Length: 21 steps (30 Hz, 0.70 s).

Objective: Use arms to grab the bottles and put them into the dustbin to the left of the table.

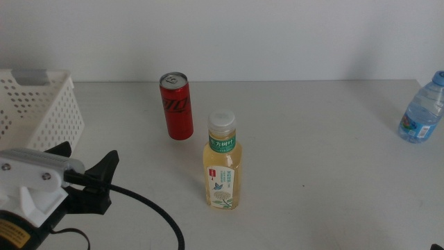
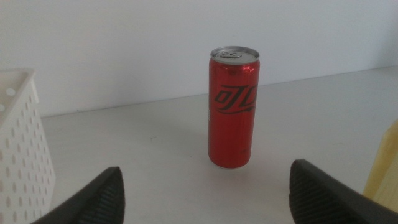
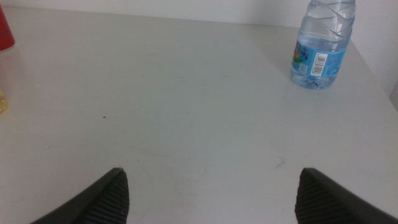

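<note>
Progress: nothing binned as far as seen. Red can (image 1: pixel 176 106), tea bottle (image 1: pixel 222 162), water bottle (image 1: pixel 422 107) all upright on table (image 1: pixel 312 153). Dustbin (image 1: pixel 38 107) left of can; inside mostly hidden. Left claw (image 1: pixel 87 171) spread wide, empty, near dustbin, aimed at can. Right claw (image 3: pixel 211 199) wide open, empty, short of water bottle.

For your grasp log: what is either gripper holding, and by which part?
Nothing. The left gripper is open facing the red can; the right gripper is open over bare table.
</note>
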Motion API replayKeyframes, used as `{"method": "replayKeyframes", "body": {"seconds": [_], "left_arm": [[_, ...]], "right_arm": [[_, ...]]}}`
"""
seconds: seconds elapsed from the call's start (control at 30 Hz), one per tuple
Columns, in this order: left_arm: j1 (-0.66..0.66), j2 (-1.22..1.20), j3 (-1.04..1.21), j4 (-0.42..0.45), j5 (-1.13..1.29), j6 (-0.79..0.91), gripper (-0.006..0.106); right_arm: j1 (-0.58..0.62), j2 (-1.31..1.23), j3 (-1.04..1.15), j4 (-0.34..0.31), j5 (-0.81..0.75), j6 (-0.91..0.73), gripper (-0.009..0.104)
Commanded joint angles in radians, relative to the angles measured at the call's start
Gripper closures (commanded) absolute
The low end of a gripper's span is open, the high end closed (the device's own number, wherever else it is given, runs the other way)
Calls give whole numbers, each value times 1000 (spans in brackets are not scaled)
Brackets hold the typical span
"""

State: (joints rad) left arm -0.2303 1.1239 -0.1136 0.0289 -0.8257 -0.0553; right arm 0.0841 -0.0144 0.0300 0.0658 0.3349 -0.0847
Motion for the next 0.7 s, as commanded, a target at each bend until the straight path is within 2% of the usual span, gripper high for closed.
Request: {"method": "replayKeyframes", "body": {"seconds": [0.0, 0.23, 0.43, 0.67], "left_arm": [[-8, 62, -33, -1, -178, -4, 12], [-8, 198, -28, 29, -373, -12, 12], [-8, 237, -28, 74, -430, -12, 12], [-8, 256, -28, 83, -436, -22, 12]], "right_arm": [[-6, -21, -11, -8, -67, -11, 20], [-6, -21, -11, -8, -66, -11, 20], [-6, -21, -11, -8, -65, -11, 20], [-6, -21, -11, -8, -65, -11, 20]]}}
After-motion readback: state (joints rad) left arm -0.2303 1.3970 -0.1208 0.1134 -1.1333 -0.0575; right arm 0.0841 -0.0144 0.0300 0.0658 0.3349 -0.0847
